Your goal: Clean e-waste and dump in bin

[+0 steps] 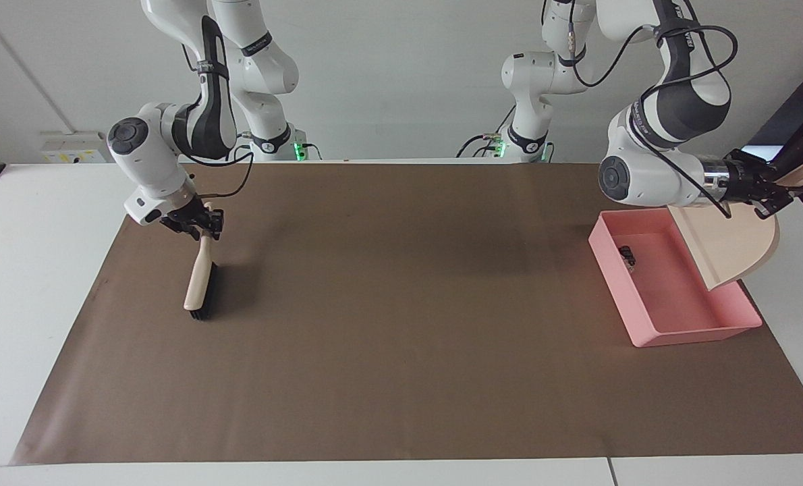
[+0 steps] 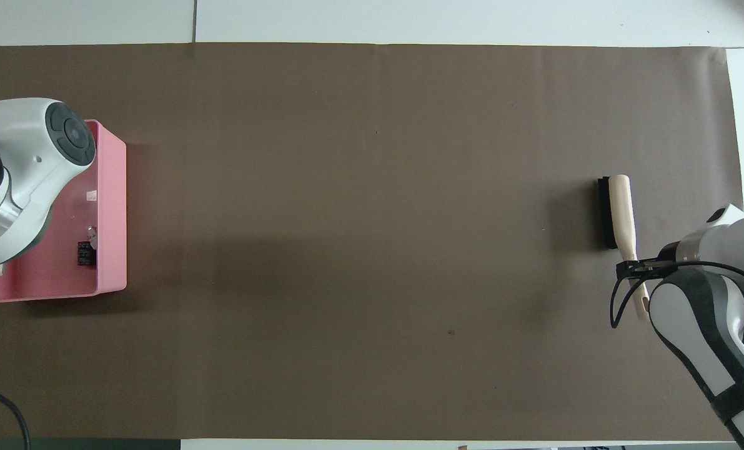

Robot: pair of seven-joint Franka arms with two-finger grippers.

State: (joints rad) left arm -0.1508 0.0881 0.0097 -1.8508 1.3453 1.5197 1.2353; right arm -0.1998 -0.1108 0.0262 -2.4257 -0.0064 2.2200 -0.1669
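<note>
Already lying in the shallow pink plastic bin (image 1: 671,317), the tiny e-waste pieces (image 1: 627,256) are dumped; left gripper (image 1: 769,192) is clamping the tilted beige dustpan (image 1: 725,246) above it, right gripper (image 1: 199,226) is opening to let go of the wooden brush (image 1: 199,283), only the dustpan still awaiting setting down.

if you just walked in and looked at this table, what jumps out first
The pink bin at the left arm's end of the brown mat, with the beige dustpan tilted over it in the left gripper and small dark e-waste inside. Then the brush, bristles on the mat at the right arm's end, its handle at the right gripper.
</note>
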